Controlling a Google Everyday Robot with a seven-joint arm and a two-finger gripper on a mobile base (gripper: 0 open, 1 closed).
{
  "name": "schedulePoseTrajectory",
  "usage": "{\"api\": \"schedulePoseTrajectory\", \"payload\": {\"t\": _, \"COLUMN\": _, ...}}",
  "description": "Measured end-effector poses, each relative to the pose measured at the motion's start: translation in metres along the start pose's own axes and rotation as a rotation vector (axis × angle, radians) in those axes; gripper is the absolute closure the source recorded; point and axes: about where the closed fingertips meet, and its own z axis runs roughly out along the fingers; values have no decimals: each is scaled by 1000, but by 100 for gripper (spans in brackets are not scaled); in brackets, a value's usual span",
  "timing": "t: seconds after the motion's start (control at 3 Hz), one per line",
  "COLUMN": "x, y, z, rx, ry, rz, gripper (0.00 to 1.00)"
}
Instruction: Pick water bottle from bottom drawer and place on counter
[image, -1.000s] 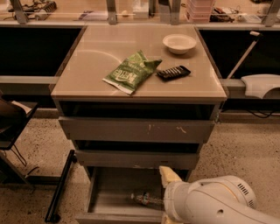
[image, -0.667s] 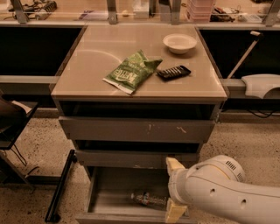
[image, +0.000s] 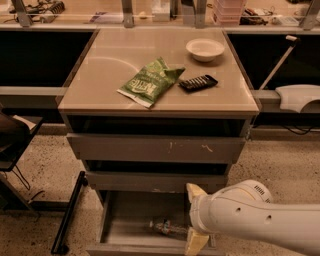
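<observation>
Camera view: spread claw (image: 192, 218) beside red-labelled water bottle (image: 167, 228) in bottom drawer (image: 129, 220).

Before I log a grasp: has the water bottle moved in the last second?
No: water bottle unmoved relative to bottom drawer front; end effector open beside it.

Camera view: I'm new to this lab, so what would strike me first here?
The big white arm at lower right, its pincer open at the pulled-out bottom drawer, next to the lying water bottle. Then the green chip bag, black bar and white bowl on the beige counter.
</observation>
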Motion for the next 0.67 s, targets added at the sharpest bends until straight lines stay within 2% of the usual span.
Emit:
{"api": "schedulePoseTrajectory", "payload": {"t": 0.33, "x": -6, "y": -30, "z": 53, "rx": 4, "ry": -78, "rz": 22, "gripper": 0}}
{"api": "schedulePoseTrajectory", "payload": {"t": 0.67, "x": -5, "y": -61, "z": 118, "rx": 25, "ry": -117, "rz": 67, "gripper": 0}}
